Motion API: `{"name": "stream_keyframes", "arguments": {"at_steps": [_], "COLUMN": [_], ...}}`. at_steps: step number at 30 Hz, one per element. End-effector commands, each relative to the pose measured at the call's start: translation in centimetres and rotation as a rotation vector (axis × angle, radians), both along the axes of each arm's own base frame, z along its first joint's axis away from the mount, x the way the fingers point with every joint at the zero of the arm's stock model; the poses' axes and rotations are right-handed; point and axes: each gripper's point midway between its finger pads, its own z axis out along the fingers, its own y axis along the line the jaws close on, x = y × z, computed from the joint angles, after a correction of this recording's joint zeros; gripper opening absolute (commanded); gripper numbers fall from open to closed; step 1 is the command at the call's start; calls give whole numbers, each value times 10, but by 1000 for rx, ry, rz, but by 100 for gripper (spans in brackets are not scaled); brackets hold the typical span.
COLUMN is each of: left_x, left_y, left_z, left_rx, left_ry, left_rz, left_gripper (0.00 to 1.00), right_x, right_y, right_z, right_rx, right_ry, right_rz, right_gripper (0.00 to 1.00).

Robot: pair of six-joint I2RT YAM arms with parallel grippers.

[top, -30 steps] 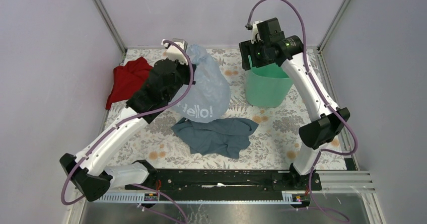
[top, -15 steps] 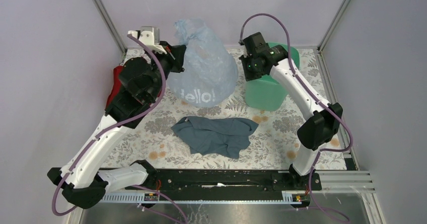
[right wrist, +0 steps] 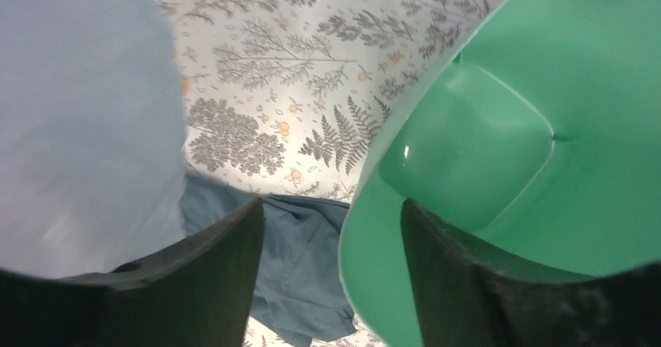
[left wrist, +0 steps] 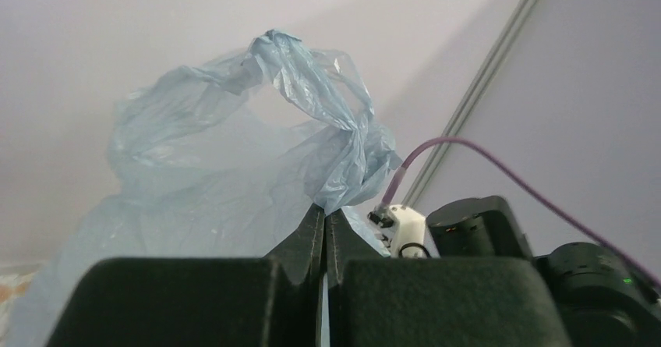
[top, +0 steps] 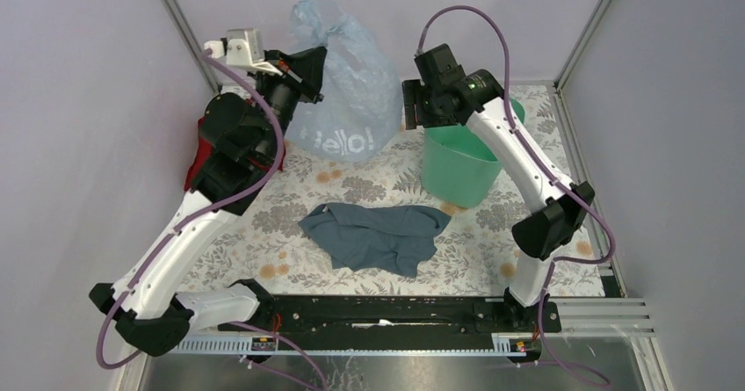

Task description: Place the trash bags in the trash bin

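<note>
My left fingers (left wrist: 312, 242) are clenched on the top film of the thin, translucent pale-blue plastic trash bag (top: 347, 101), which hangs at 11 o'clock over the floral table (top: 492, 233). My right fingers (right wrist: 218, 269) stand released, straddling the rim of the mint-green plastic trash bin (top: 457, 158) at 1 o'clock.
</note>
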Motion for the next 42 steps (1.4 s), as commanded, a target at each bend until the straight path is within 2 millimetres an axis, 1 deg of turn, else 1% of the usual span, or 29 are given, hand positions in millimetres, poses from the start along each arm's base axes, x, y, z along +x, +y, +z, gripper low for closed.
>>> {"name": "stream_keyframes", "arguments": {"at_steps": [1, 2, 3, 4, 5, 9, 12, 14, 16, 20, 22, 24, 27, 30, 32, 33, 36, 37, 38, 40, 42], "left_x": [3, 5, 6, 7, 7, 1, -14, -32, -51, -87, -102, -114, -130, -133, -133, -132, -134, -135, -134, -132, -128], "left_y": [-23, -27, -29, -31, -32, -41, -54, -63, -72, -88, -93, -99, -106, -112, -115, -117, -123, -124, -126, -126, -124], "left_z": [31, 31, 34, 34, 36, 38, 39, 43, 49, 55, 54, 49, 44, 38, 33, 31, 24, 22, 18, 11, 5], "left_rx": [24, 43, 50, 61, 65, 76, 95, 103, 115, 135, 139, 146, 145, 142, 154, 157, 165, 169, 174, 198, 221], "left_ry": [-126, -125, -128, -123, -118, -111, -122, -151, -183, -230, -235, -227, -214, -175, -151, -142, -117, -111, -90, -72, -50], "left_rz": [-77, -85, -88, -94, -99, -163, -266, -365, -468, -670, -754, -841, -956, -1011, -1035, -1044, -1097, -1112, -1116, -1106, -1074], "left_gripper": [0, 0, 0, 0, 0, 0, 0, 0, 0, 0, 0, 0, 0, 0, 0, 0, 0, 0, 0, 0, 0], "right_x": [-12, -13, -16, -18, -23, -37, -56, -78, -106, -160, -180, -196, -199, -198, -193, -191, -198, -198, -196, -200, -204], "right_y": [-3, -2, -3, -2, -4, -11, -17, -18, -17, -17, -14, -7, -1, -1, -4, -1, 18, 21, 21, 17, 7], "right_z": [62, 70, 76, 82, 89, 118, 140, 162, 184, 219, 234, 248, 259, 274, 285, 290, 300, 303, 305, 308, 309], "right_rx": [73, 86, 93, 100, 105, 120, 152, 220, 313, 464, 544, 619, 674, 681, 651, 644, 651, 647, 634, 606, 581], "right_ry": [-130, -159, -180, -192, -206, -286, -363, -439, -533, -666, -695, -716, -723, -768, -820, -835, -850, -863, -877, -907, -939], "right_rz": [60, 84, 101, 122, 135, 195, 244, 301, 386, 532, 586, 654, 674, 676, 671, 690, 860, 883, 889, 898, 873], "right_gripper": [79, 85, 87, 94, 99, 100, 100, 100, 100, 100, 100, 100, 100, 100, 100, 100, 100, 100, 100, 100, 100]}}
